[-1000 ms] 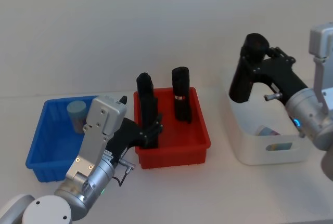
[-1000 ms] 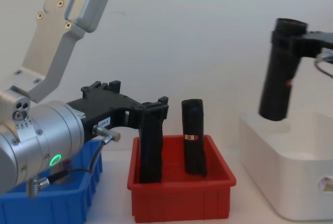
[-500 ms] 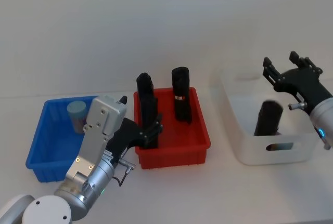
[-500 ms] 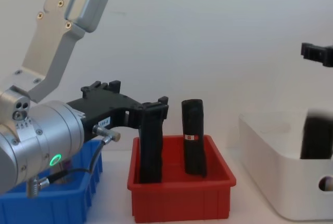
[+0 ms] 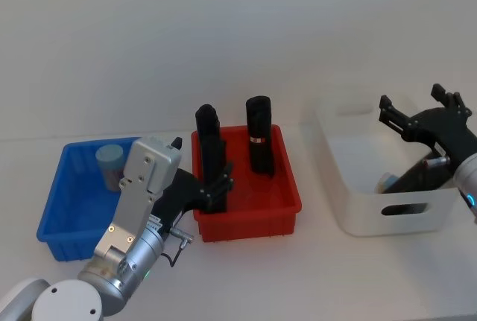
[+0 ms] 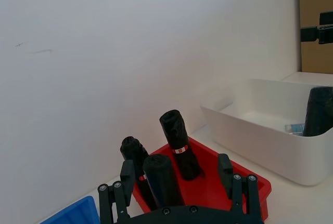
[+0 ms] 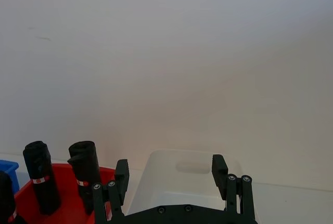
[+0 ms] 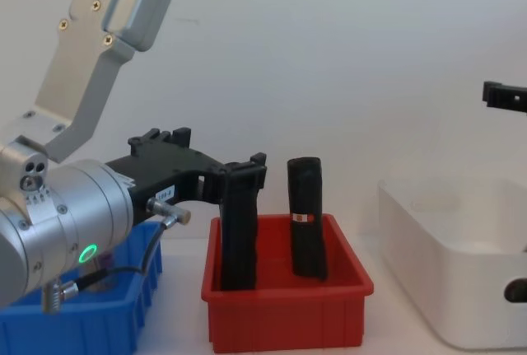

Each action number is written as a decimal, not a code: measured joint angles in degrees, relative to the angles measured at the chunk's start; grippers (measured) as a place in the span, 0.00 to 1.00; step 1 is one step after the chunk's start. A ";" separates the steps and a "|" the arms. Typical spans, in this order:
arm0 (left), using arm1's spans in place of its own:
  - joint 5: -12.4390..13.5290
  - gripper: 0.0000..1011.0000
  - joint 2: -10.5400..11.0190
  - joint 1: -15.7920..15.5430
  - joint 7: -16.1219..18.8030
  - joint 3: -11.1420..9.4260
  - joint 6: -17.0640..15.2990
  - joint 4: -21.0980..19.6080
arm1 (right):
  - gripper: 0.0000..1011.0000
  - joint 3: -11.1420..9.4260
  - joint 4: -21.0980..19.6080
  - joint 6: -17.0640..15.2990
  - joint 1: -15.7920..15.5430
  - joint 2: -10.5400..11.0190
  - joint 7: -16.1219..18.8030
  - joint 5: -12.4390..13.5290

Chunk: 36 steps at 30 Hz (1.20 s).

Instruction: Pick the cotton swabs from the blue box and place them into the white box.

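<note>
A plain white bench carried three open bins in a row. The largest, the white box, was a smooth plastic tub with rounded corners and an oval handle hole; inside it a black cylinder lay tilted against the wall, with a small bit of pale, labelled packaging beside it. Next in size was a red bin with ribbed sides, holding three tall black upright cylinders, two at the left and one at the back right with a red-and-white band. The blue box, low and ribbed, sat at the robot's left and held one jar of cotton swabs with a light blue lid in its far corner. The left end effector, matte black, rested by the red bin's near-left corner, fingers spread and holding nothing. The right end effector hovered above the white box, fingers wide apart and empty.
</note>
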<state>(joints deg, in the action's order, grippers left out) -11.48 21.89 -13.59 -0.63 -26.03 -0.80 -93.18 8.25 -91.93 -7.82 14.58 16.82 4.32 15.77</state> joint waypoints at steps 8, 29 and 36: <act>0.00 0.99 0.00 0.00 0.00 0.00 0.00 0.00 | 0.99 -0.23 -0.40 -0.12 -0.51 0.29 0.00 0.24; 0.00 0.99 0.00 0.00 0.00 0.00 0.00 0.00 | 0.99 1.98 -4.53 2.54 -7.36 1.34 -0.20 0.47; 0.00 0.99 0.00 0.00 0.00 0.00 0.00 0.00 | 0.99 3.39 -7.00 4.25 -11.52 1.98 -0.35 0.61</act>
<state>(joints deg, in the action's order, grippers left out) -11.48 21.89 -13.58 -0.62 -26.02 -0.80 -93.18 11.63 -98.93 -3.57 3.07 18.80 3.97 16.38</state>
